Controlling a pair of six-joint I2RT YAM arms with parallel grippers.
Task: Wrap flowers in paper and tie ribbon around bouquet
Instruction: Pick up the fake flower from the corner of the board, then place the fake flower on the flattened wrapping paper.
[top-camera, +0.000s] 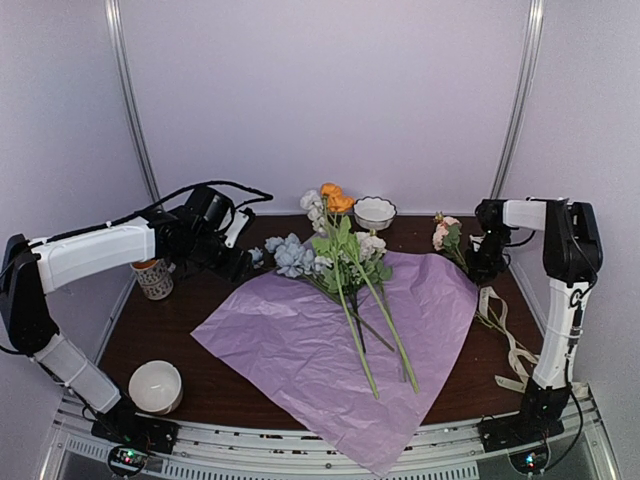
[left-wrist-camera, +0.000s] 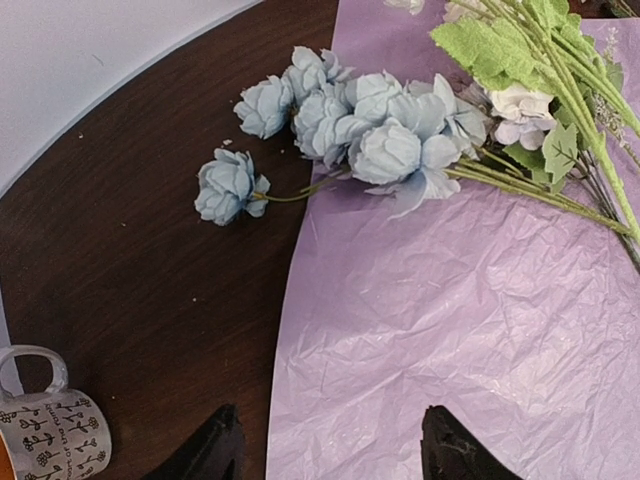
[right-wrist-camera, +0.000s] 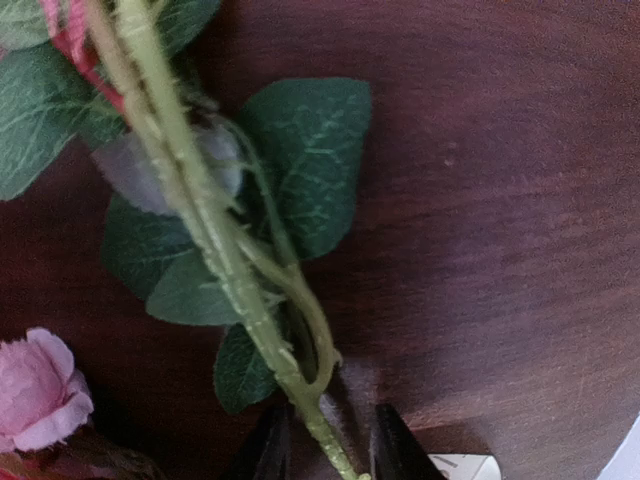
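**Right gripper** (right-wrist-camera: 328, 442): low over the worktop (top-camera: 160, 335) near its far right corner. The fingers stand close together, one on each side of a green stem (right-wrist-camera: 205, 225). Whether the pads press on the stem cannot be told (thin dark gaps show on both sides of it in the wrist view). The stem lies on bare wood with dark leaves (right-wrist-camera: 310, 160) spread flat beside it. A pink bloom (right-wrist-camera: 35, 390) lies on the wood near the fingers.

**Ribbon** (top-camera: 508, 345): loose along the right edge of the worktop, nearer the arm's base than the gripper, and apart from the paper (top-camera: 320, 350).

**Left gripper** (left-wrist-camera: 330, 455): jaws wide apart, holding nothing. It hovers over the left edge of the paper, with one finger above wood and the other above the sheet. Blue blooms (left-wrist-camera: 370, 120) lie just ahead of it. Some lie over the paper, and others lie over the wood.

**Paper**: spread flat and crinkled across the middle of the worktop. Its near corner hangs over the near edge.

**Flowers** (top-camera: 345, 260): laid on the paper, unwrapped. The blooms point to the far edge and the stalks to the near edge. An orange bloom (top-camera: 337, 198) lies beyond the sheet.

**Other items**:
- A mug (top-camera: 153, 278) stands at the left edge, under the left arm.
- A bowl (top-camera: 374, 211) stands at the far edge.
- A second bowl (top-camera: 156, 386) stands by the near left corner.
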